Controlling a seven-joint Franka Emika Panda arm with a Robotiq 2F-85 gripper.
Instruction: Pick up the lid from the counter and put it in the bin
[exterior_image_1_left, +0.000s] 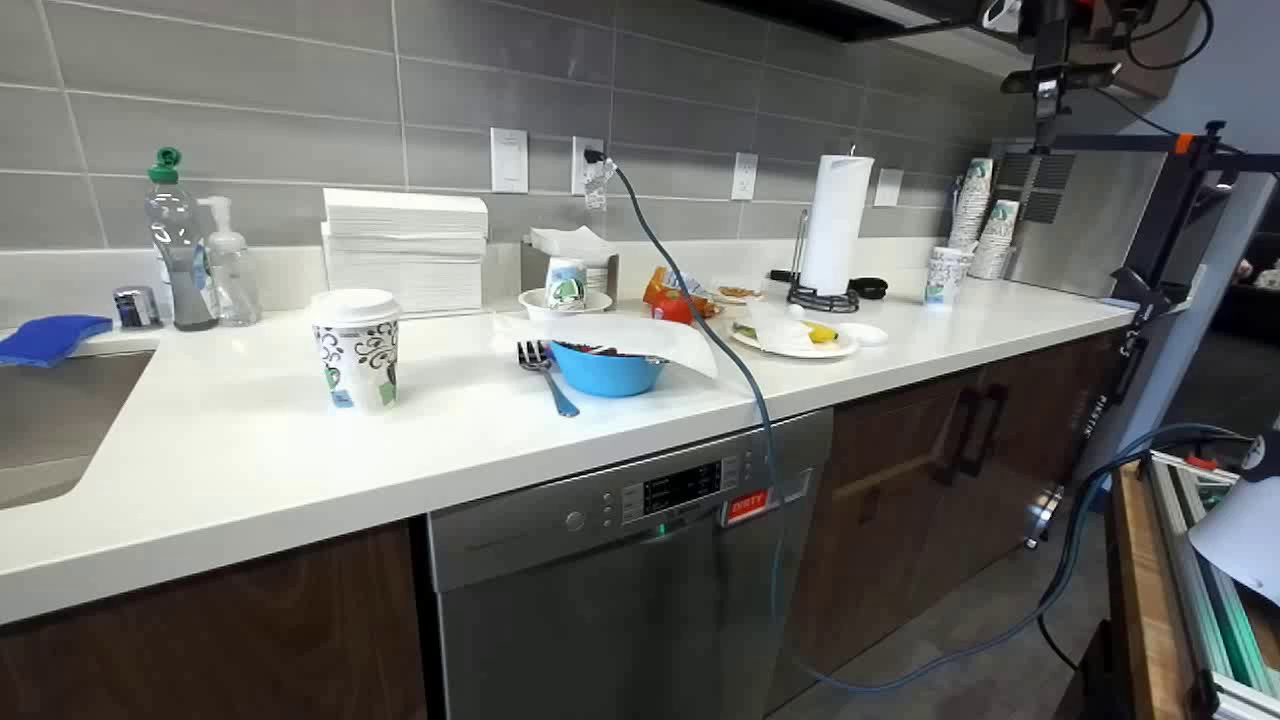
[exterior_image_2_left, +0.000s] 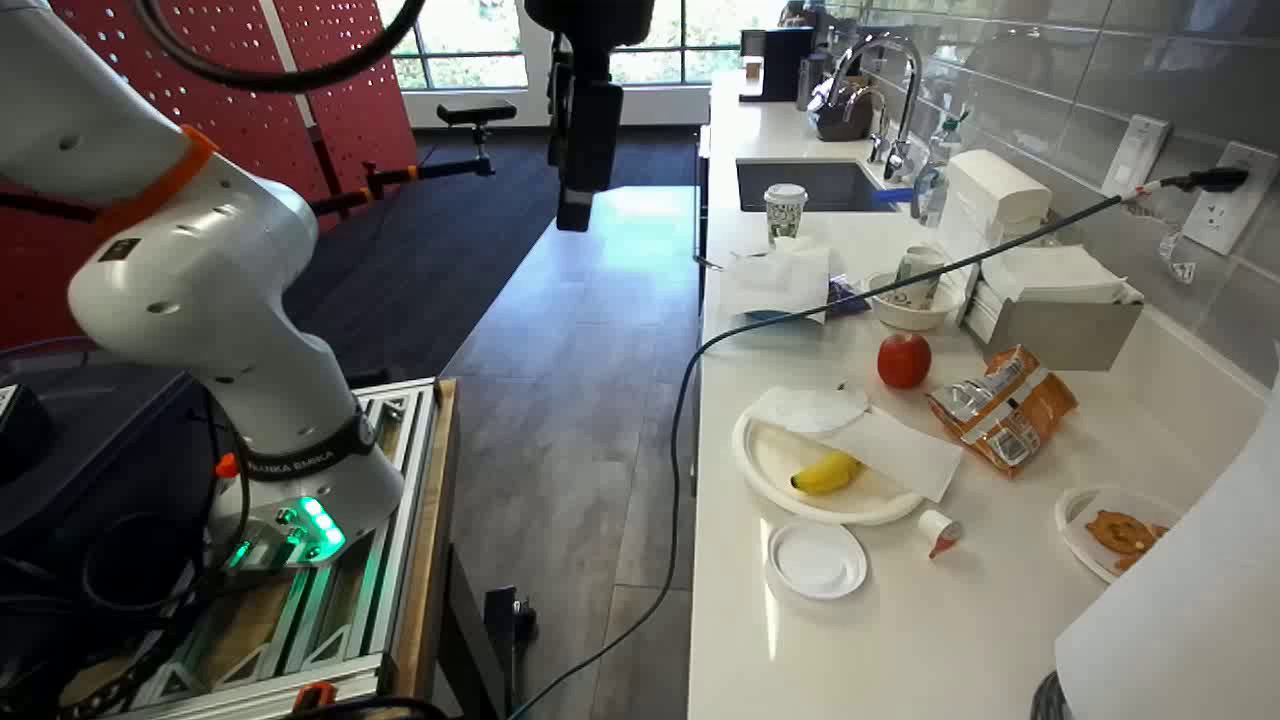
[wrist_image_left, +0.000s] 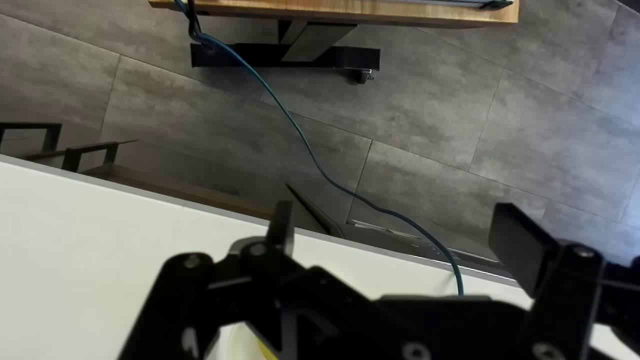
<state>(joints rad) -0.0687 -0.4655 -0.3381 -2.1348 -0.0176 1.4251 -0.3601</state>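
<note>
White lid (exterior_image_2_left: 818, 562) on counter (exterior_image_2_left: 900, 660), not picked yet. Claw (wrist_image_left: 396, 232) spread wide, empty. Grasp, carry, drop all remain; bin not made out.

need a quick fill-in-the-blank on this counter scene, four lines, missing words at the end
1. In an exterior view, the white lid lies on the counter beside a plate holding a yellow ____.
2. A tined ____ lies beside the blue bowl.
3. The red tag on the dishwasher reads "____".
4. In the wrist view, the hand is ____, not shut.

Missing words: banana; fork; DIRTY; open.
</note>
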